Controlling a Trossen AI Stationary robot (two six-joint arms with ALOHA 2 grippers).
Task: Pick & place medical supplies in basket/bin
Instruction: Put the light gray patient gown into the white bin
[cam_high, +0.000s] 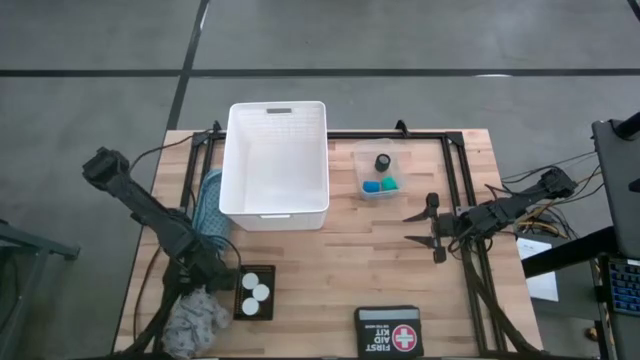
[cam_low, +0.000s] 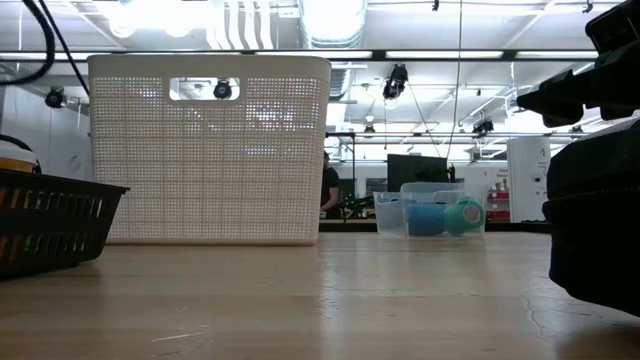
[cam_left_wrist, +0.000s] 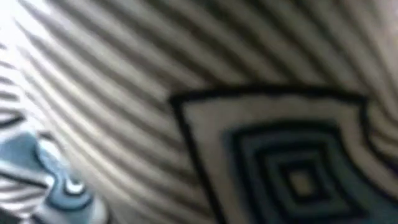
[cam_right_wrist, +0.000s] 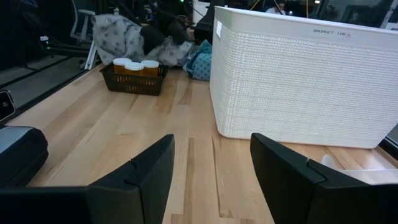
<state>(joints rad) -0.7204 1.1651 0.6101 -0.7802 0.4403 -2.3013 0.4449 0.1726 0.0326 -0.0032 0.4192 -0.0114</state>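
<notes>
Ahead, white basket (cam_right_wrist: 298, 81) faces right fingers (cam_right_wrist: 143, 180), apart; patterned cloth (cam_left_wrist: 280, 168) hides left fingers' state.

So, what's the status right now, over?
Left gripper pressed close on striped patterned cloth. Right gripper open, empty, idle mid-table. Large white slotted plastic basket empty. Nothing blocking it.

Tub (cam_high: 381, 172) right of basket (cam_high: 275, 160)

Bare surface (cam_high: 330, 260) lies open between the white basket (cam_high: 275, 160) and the first aid case (cam_high: 387, 330). The left edge is crowded: teal cloth (cam_high: 208, 205), grey cloth (cam_high: 195, 318) and black tray (cam_high: 255, 292) sit close together. The clear tub (cam_high: 382, 172) stands just beside the basket's right wall.
</notes>
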